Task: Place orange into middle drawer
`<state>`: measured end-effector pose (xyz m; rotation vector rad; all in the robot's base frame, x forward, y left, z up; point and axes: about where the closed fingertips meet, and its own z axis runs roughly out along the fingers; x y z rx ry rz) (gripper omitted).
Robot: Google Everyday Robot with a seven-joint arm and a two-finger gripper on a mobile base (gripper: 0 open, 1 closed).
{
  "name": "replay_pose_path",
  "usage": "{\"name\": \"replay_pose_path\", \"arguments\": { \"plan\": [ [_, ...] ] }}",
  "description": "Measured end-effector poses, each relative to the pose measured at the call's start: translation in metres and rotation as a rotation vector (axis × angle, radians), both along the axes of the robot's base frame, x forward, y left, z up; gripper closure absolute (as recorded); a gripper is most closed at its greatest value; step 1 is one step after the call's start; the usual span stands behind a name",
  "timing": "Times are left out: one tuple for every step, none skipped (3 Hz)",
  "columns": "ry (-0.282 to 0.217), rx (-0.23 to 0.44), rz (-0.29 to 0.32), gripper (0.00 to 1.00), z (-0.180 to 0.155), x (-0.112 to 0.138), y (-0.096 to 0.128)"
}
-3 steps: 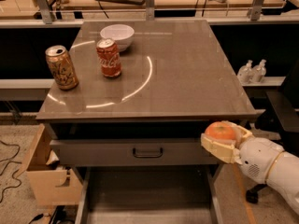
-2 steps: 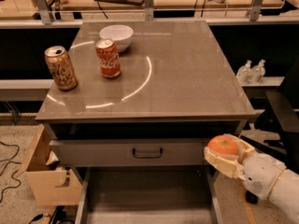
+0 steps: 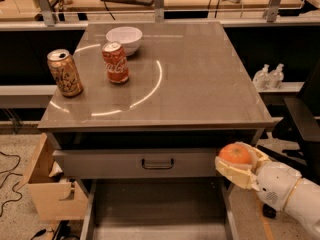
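Now, gripper (image 3: 239, 165) clamped on the orange (image 3: 235, 155).
It sits between the fingers, just above the open middle drawer (image 3: 155, 211), at its right wall.

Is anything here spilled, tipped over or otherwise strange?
Nothing stands out. The gold can, the red cola can and the bowl stand upright on the table; the pincer holds the orange beside the open middle drawer.

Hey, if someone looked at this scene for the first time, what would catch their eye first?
The orange stands out, held by the gripper at lower right, jaws shut on it, beside the open middle drawer. On the tabletop, a red cola can and a gold can stand at left, a white bowl behind them.
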<state>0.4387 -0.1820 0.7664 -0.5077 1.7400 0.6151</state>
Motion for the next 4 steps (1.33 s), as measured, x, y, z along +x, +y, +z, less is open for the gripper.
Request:
{"name": "replay_pose_path", "arguments": {
  "plan": [
    [-0.021, -0.043, 0.107, 1.00, -0.026, 0.003, 0.003],
    [-0.004, -0.115, 0.267, 1.00, -0.064, -0.014, 0.003],
    [0.041, -0.186, 0.391, 1.00, -0.102, -0.037, -0.004],
    [0.086, -0.231, 0.447, 1.00, -0.139, -0.049, -0.012]
  ]
}}
